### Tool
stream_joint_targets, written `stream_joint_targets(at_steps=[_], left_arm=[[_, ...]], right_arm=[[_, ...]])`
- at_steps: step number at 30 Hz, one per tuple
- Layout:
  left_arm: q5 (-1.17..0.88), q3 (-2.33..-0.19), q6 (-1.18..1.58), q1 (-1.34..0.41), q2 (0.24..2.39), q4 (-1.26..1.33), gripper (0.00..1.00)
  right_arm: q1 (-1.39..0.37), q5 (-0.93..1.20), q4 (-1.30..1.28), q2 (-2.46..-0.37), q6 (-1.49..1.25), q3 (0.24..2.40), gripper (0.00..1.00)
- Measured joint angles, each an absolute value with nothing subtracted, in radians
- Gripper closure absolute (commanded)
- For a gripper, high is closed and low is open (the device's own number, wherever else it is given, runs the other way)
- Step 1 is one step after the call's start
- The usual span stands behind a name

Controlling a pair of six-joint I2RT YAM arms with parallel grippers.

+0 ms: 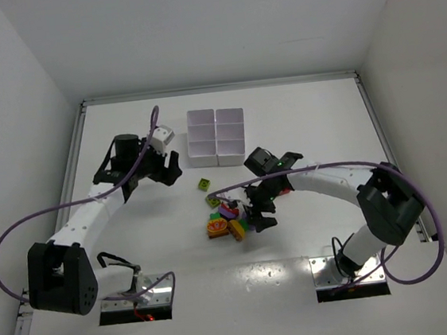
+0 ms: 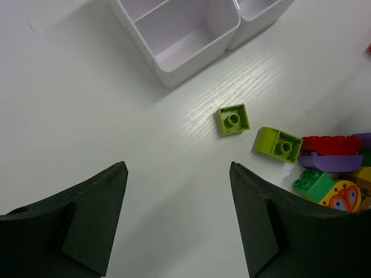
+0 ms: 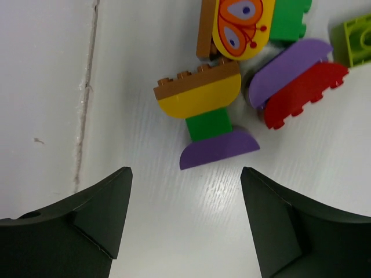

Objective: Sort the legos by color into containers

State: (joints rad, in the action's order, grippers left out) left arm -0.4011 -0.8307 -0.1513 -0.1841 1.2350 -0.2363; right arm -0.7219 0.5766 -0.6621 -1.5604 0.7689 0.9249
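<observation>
Top: legos (image 1: 227, 219) piled mid-worktop (image 1: 298, 119), containers (image 1: 215, 127) nearer the far edge | Left wrist: my left hand (image 2: 177, 171) wide open, holds nothing, near two green bricks (image 2: 233, 119) | Right wrist: my right hand (image 3: 185, 174) wide open, holds nothing, near purple-green-yellow stack (image 3: 206, 116)

Lit brightly and evenly from above in all three views, with diffuse light. Close to overexposure on the white table (image 1: 246, 309) in the top view, with faint, soft-edged shadows beneath both arms. Short, soft shadow cast against the near wall of the containers (image 2: 174, 63) in the left wrist view. Mild sheen along the table grain beside the lime brick (image 2: 233, 119) and below the purple half-round piece (image 3: 217, 149). Sharply focused on the legos (image 3: 200, 95). Slightly soft, dark and short on detail at the left fingers (image 2: 87, 226) and right fingers (image 3: 87, 226). Table edges splayed by wide-angle perspective in the top view.
</observation>
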Motion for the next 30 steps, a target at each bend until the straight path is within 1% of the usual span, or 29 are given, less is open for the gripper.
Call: stream_joint_targets(at_steps=[1, 2, 7, 15, 20, 30], left_arm=[[-0.403, -0.826, -0.149, -0.181, 1.235, -0.240, 0.23], [-0.403, -0.820, -0.148, -0.179, 1.235, -0.241, 0.23], [-0.404, -0.790, -0.148, -0.167, 1.233, -0.244, 0.23], [-0.402, -0.746, -0.148, -0.152, 1.198, -0.247, 0.23], [-0.397, -0.722, -0.149, -0.150, 1.169, -0.246, 0.23], [-0.384, -0.700, -0.152, -0.149, 1.152, -0.253, 0.23]], right_arm=[[-0.730, 0.574, -0.654, -1.560, 0.791, 0.923, 0.24], [-0.742, 0.569, -0.641, -1.560, 0.813, 0.919, 0.27], [-0.785, 0.539, -0.597, -1.555, 0.884, 0.889, 0.33], [-0.825, 0.505, -0.537, -1.555, 0.937, 0.886, 0.34], [-0.839, 0.495, -0.517, -1.569, 0.949, 0.887, 0.39], [-0.870, 0.479, -0.495, -1.626, 0.969, 0.887, 0.39]])
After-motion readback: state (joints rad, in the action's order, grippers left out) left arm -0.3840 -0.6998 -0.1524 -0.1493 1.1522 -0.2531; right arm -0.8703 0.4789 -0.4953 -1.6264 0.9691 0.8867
